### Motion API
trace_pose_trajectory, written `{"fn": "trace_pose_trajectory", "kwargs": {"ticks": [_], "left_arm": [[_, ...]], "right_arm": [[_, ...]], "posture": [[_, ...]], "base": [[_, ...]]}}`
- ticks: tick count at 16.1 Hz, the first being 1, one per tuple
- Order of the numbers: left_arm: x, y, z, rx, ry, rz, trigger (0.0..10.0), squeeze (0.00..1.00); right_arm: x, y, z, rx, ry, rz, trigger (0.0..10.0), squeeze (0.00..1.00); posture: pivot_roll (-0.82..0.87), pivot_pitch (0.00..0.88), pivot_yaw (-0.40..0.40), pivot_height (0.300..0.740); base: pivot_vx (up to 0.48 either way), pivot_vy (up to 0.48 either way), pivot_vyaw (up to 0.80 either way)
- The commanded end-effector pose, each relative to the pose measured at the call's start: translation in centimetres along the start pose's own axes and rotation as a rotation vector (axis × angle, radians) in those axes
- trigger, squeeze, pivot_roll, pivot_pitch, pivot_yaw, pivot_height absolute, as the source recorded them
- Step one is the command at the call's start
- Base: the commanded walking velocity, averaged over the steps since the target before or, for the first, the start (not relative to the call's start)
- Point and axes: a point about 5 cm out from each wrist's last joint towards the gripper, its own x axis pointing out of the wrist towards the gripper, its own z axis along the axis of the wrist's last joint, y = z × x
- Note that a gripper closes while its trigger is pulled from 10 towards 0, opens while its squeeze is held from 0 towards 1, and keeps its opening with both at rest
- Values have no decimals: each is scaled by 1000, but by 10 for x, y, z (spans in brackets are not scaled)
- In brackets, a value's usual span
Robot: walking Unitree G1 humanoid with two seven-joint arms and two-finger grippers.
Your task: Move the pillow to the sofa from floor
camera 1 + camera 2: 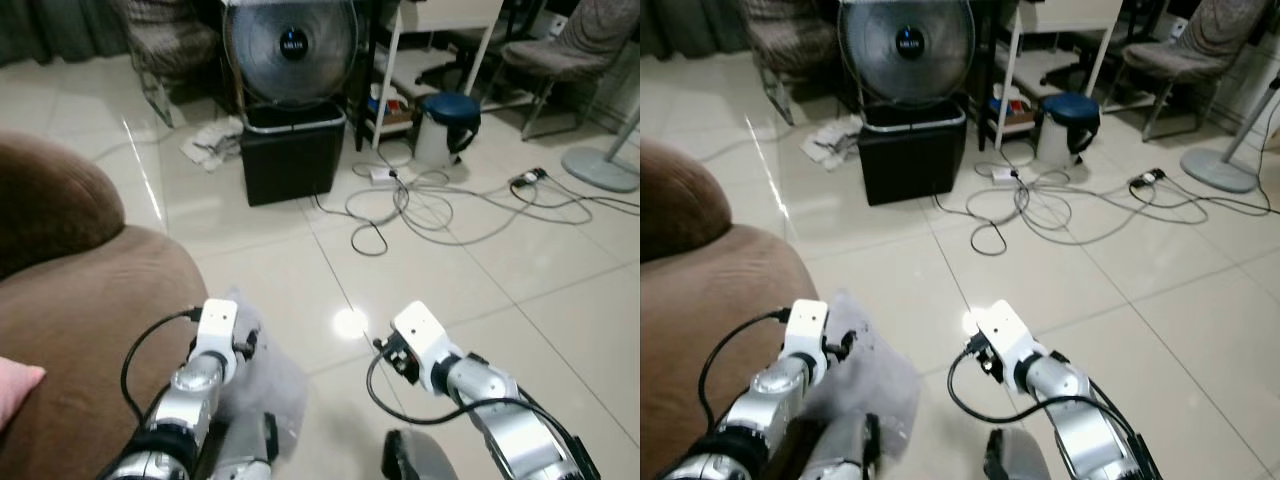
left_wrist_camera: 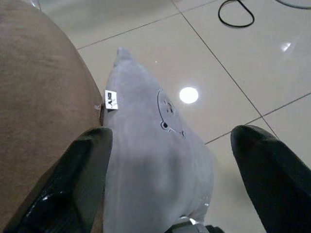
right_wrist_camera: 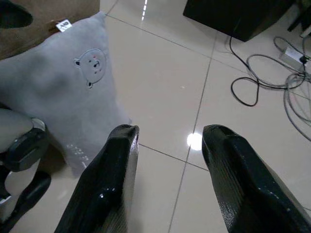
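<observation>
A grey pillow [image 2: 155,160] with a small bear face stands on the tiled floor, leaning against the side of the brown sofa [image 1: 80,300]. My left gripper [image 2: 172,136] is open wide and straddles the pillow's top, with one finger [image 2: 82,179] on the sofa side and the other [image 2: 272,174] on the floor side. My right gripper [image 3: 170,133] is open over bare tile, to the right of the pillow [image 3: 68,92], with nothing between its fingers. Both silver forearms reach down at the bottom of the left eye view, and the pillow [image 1: 265,385] is beside the left one.
A round fan [image 1: 290,45] sits on a black box [image 1: 292,155] ahead. Loose cables [image 1: 420,195] sprawl over the floor to its right, near a white bin with a blue lid [image 1: 447,125]. A crumpled cloth [image 1: 215,140] lies left of the box. Something pink [image 1: 15,385] rests on the sofa.
</observation>
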Motion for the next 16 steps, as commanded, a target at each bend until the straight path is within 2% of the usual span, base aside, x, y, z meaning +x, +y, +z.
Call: {"fn": "trace_pose_trajectory", "kwargs": {"ticks": [1,2,6,7,8,9,13,16], "left_arm": [[2,2,4,-19,-13,24,10000,1000],[4,6,7,-39,-14,53,10000,1000],[4,9,4,-3,-3,95,10000,1000],[5,13,6,-16,-19,113,10000,1000],[5,14,9,-23,-32,118,10000,847],[6,16,11,-10,-38,121,10000,0],[6,20,11,22,-28,136,10000,0],[7,22,18,44,-51,150,10000,0]], "right_arm": [[-2,-4,6,-2,-10,-20,10000,0],[-6,-5,8,17,-10,-8,10000,0],[-13,-8,14,54,-15,28,10000,0],[-13,-10,17,80,-27,27,10000,0],[-15,-10,21,85,-32,35,10000,0],[-17,-9,23,90,-31,45,10000,0],[-29,-2,18,89,10,83,10000,0],[-34,-1,22,100,13,87,10000,0]], "posture": [[-21,98,-50,628],[-36,152,-80,628],[-36,215,-114,628],[-37,226,-117,618],[-42,239,-122,608],[-43,253,-127,598],[-60,292,-146,558],[-79,314,-153,553]], "base": [[0,0,0],[0,0,0],[0,0,0],[0,0,0],[0,0,0],[0,0,0],[0,0,0],[0,0,0]]}}
